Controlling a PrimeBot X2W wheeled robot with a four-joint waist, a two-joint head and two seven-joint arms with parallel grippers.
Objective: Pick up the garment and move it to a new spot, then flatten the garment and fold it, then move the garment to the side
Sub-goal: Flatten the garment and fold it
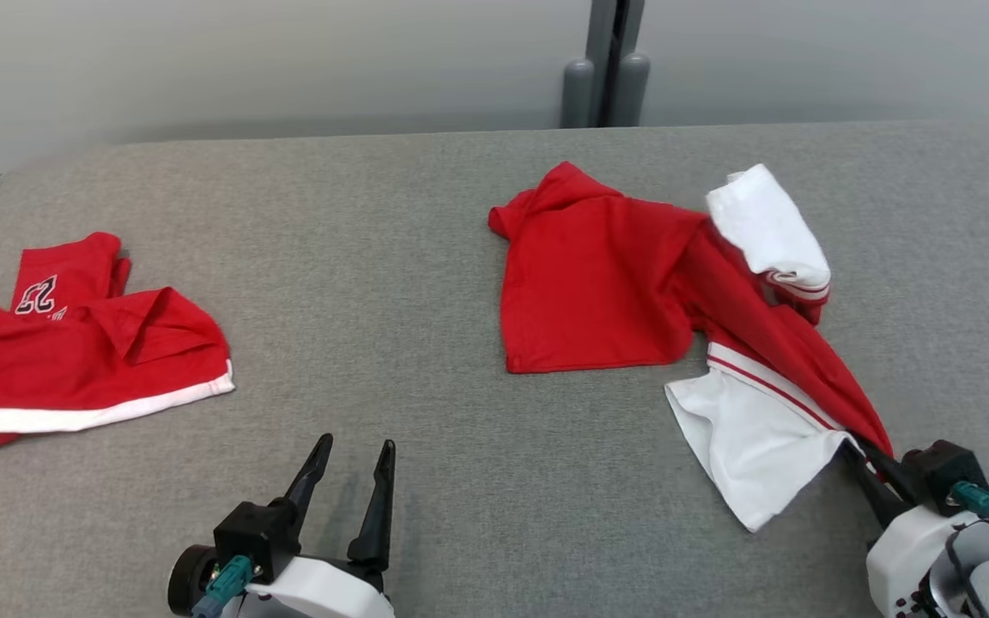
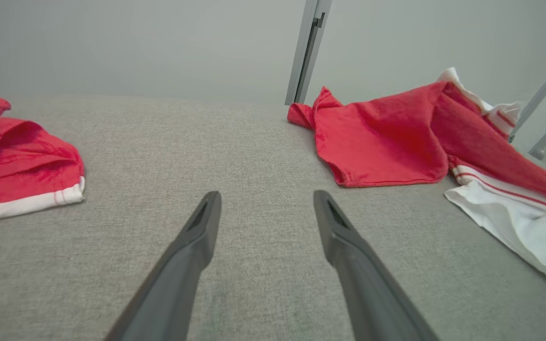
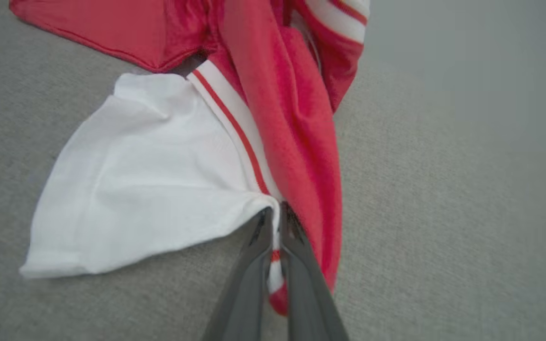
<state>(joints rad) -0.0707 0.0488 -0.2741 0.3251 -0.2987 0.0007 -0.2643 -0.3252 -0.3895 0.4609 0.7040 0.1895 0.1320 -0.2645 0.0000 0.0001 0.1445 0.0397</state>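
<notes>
The garment (image 1: 606, 292) is a red shirt with white sleeves, lying crumpled on the right half of the grey table (image 1: 391, 257); it also shows in the left wrist view (image 2: 386, 137) and the right wrist view (image 3: 282, 109). My right gripper (image 1: 857, 446) is shut on the garment's near edge, where the white sleeve (image 3: 150, 175) meets the red cloth, and the fabric runs taut up from the closed fingers (image 3: 301, 255). Cloth is pinched between both fingers. My left gripper (image 1: 355, 453) stands open over bare table at the front centre, well left of the garment, holding nothing (image 2: 266, 203).
A second red garment (image 1: 74, 352) with a white hem and a printed number lies at the table's left side (image 2: 17, 166). A grey post (image 1: 606, 69) rises behind the table's far edge. Bare grey surface lies between the two garments.
</notes>
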